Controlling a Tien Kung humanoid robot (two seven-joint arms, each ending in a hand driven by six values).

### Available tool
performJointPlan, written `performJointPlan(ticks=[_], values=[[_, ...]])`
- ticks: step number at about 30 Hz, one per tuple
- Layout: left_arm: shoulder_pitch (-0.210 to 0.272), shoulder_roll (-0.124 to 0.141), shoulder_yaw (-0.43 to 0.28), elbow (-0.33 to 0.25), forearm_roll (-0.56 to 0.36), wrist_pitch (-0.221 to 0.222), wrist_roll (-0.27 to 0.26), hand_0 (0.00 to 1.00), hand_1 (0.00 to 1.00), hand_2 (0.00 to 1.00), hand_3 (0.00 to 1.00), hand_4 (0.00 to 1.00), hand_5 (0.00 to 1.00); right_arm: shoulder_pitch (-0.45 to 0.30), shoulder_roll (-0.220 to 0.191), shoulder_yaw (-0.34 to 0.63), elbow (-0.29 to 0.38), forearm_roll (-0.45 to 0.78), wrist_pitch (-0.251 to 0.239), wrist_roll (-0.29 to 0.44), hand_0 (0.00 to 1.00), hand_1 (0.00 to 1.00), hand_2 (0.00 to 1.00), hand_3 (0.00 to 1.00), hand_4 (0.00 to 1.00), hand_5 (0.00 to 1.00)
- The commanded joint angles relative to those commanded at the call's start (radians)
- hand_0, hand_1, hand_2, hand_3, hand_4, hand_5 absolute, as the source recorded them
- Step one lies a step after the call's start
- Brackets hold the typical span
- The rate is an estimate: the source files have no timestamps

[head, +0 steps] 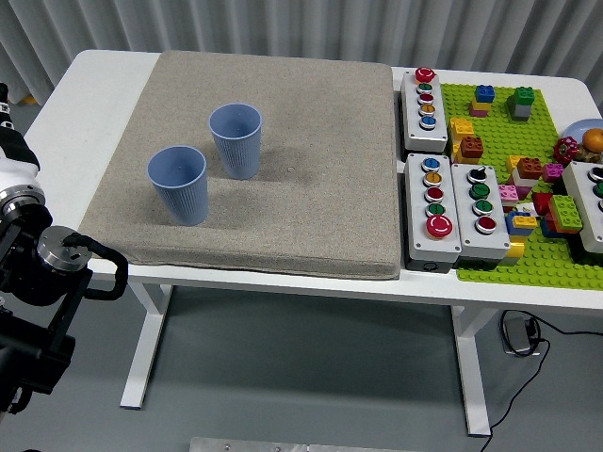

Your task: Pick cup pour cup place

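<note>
Two blue ribbed cups stand upright on the grey mat (301,198). The nearer cup (179,185) is at the mat's front left, and the farther cup (236,140) stands just behind and right of it, a small gap between them. Both look empty from above. My left arm comes up at the picture's left edge, off the table's left end. Only a sliver of its left hand (8,132) shows there, well left of the cups and touching nothing. No right arm shows.
Three grey button boxes (431,207) line the mat's right edge. Beyond them a green baseplate (528,254) carries several loose bricks, another button box and a bowl at the far right. The white table (94,85) shows bare left of the mat.
</note>
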Motion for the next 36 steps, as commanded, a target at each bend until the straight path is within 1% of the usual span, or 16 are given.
performJointPlan(ticks=[5,8,10,18,25,36], values=[[0.006,-0.001,0.001,-0.010,0.004,0.004,-0.001,0.879,0.854,0.911,0.904,0.706,0.998,0.000,0.001,0.002,0.000,-0.002,0.001,-0.001,0.670,0.548,0.487,0.538,0.002,0.298],[0.010,-0.001,0.009,-0.020,0.006,0.016,-0.008,0.878,0.854,0.908,0.904,0.706,0.998,0.001,0.001,0.003,0.000,-0.002,0.000,-0.002,0.670,0.547,0.487,0.538,0.002,0.298],[0.014,-0.002,0.024,-0.032,0.001,0.028,-0.021,0.878,0.854,0.908,0.904,0.706,0.998,0.001,0.001,0.004,0.000,-0.005,0.001,-0.003,0.670,0.547,0.487,0.538,0.002,0.298],[0.037,-0.002,0.076,-0.048,-0.001,0.047,-0.021,0.874,0.849,0.901,0.896,0.701,0.998,-0.004,0.002,0.003,0.001,-0.010,0.002,-0.007,0.670,0.547,0.486,0.538,0.002,0.296],[0.049,0.000,0.096,-0.055,0.005,0.052,-0.021,0.872,0.847,0.897,0.887,0.699,0.998,-0.010,0.003,0.006,0.001,-0.015,0.004,-0.009,0.671,0.548,0.486,0.537,0.002,0.294],[0.055,0.002,0.111,-0.059,0.021,0.050,-0.021,0.870,0.846,0.897,0.884,0.696,0.998,-0.012,0.003,0.013,0.001,-0.022,0.007,-0.009,0.671,0.548,0.487,0.537,0.002,0.293]])
